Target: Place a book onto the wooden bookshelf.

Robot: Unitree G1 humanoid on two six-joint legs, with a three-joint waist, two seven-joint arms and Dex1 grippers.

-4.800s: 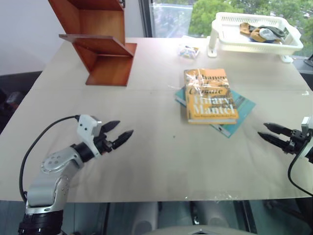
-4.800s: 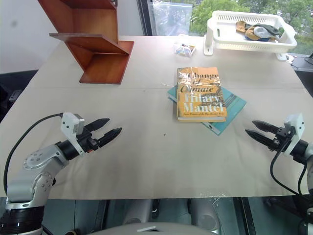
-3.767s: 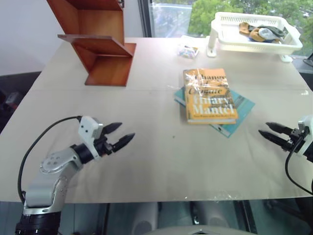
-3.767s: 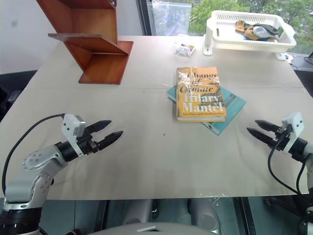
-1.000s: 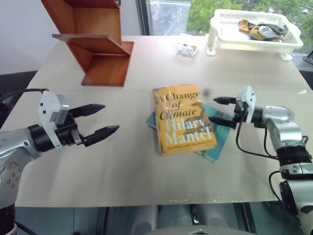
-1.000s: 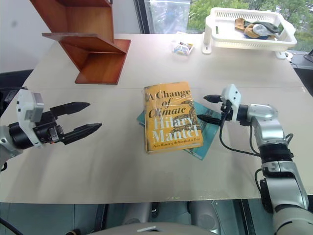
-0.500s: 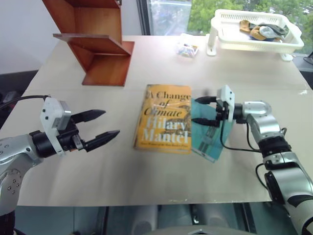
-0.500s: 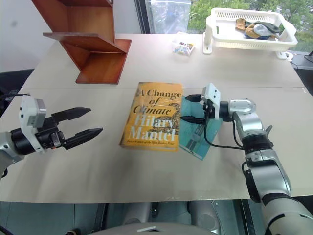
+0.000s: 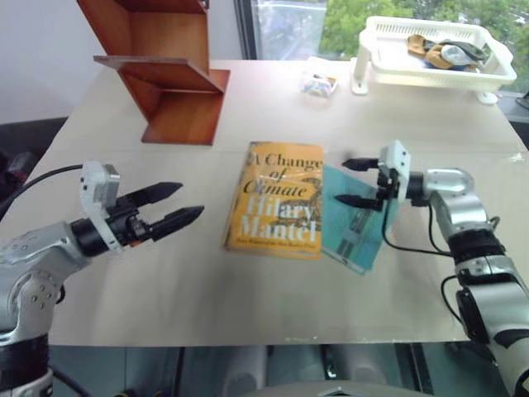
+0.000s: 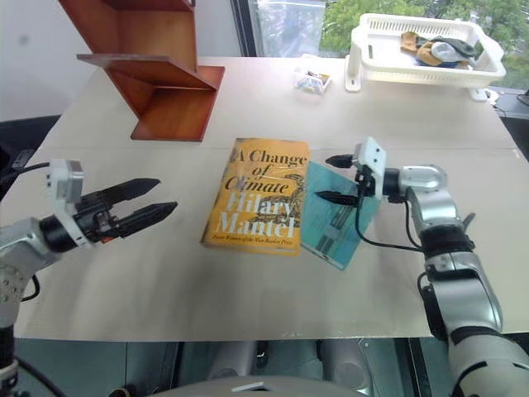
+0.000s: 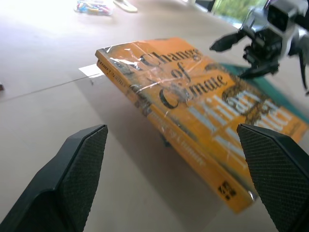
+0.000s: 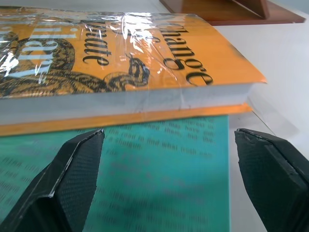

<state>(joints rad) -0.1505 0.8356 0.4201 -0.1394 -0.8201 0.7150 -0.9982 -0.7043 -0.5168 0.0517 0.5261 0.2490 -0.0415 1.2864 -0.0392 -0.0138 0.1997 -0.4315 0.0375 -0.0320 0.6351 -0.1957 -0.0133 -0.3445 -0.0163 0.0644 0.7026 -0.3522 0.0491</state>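
I have the book lying flat on the tabletop, cover up, with the wooden bookshelf well apart from it at the far left corner. Its right edge overlaps a teal book that sits half under it. The white basket and a small packet are beyond the book, out of the way.

My left gripper hovers on the near left of the book, jaws spread wide, pointing at its spine and holding nothing. My right gripper is on the other side of the book, above the teal book, jaws also wide and empty, aimed at the book's page edge.

What worries me from here:
- The book is thick and its cover looks glossy, with a loose plastic wrap; I judge that fingertips pressing on it may slide rather than bite.
- If I squeeze from the right too low, I could catch the teal book as well and drag both.
- Pushing from one side only would probably skate the book across the tabletop instead of lifting it.
- The bookshelf boards are angled, so a book set down carelessly might slip off or tip the unit.
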